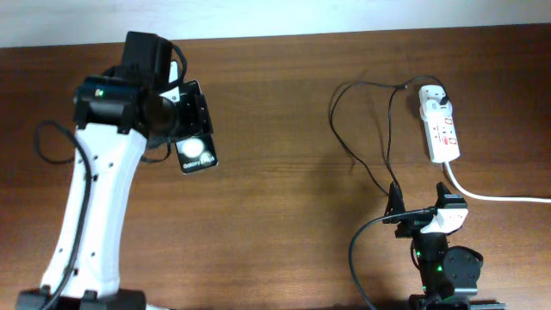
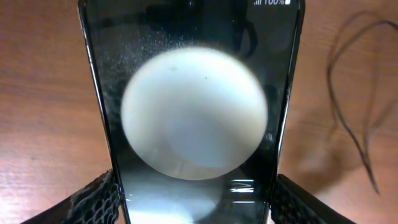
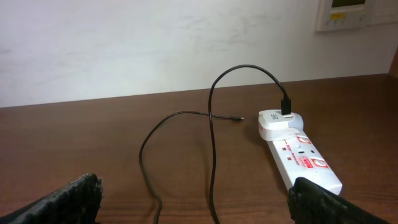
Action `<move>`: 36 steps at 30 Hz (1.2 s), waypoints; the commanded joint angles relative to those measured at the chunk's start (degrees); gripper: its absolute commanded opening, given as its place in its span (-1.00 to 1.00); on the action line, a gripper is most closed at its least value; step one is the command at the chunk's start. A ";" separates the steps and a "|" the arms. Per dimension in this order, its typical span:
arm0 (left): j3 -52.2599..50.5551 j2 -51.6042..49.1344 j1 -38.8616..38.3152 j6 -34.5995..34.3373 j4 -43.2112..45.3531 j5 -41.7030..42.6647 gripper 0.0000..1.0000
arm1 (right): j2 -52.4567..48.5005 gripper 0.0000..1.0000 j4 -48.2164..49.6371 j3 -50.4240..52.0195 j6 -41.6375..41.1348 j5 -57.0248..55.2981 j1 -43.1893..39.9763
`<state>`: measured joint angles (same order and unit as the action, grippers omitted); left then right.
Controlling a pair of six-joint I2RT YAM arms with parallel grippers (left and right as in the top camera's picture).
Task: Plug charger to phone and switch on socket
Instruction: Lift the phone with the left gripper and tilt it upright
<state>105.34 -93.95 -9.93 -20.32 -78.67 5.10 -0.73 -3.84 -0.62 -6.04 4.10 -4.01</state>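
The phone (image 1: 196, 153), a black glossy slab with a white round spot, is held in my left gripper (image 1: 185, 120) over the left part of the table. In the left wrist view the phone (image 2: 193, 112) fills the space between the fingers of the left gripper (image 2: 196, 208). The charger's black cable (image 1: 344, 138) loops on the table; its white adapter (image 1: 433, 96) sits in the socket (image 1: 443, 133). My right gripper (image 1: 426, 213) is open. In the right wrist view the right gripper (image 3: 196, 208) faces the cable (image 3: 211, 143), its plug tip (image 3: 239, 119), the adapter (image 3: 278, 124) and the socket (image 3: 305, 165).
The socket's thick white cord (image 1: 491, 196) runs off the right edge, just beyond my right gripper. A pale wall (image 3: 155, 43) stands behind the table's far edge. Bare wood (image 1: 284, 172) lies between the two arms.
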 commanded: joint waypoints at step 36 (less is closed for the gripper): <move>1.14 19.28 0.35 -26.18 -5.75 2.38 -0.03 | 0.48 0.97 -0.28 0.31 -0.20 0.13 0.31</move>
<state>105.41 -74.72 -9.93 -49.47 -84.60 10.46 -0.73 -3.84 -0.62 -6.04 4.10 -4.01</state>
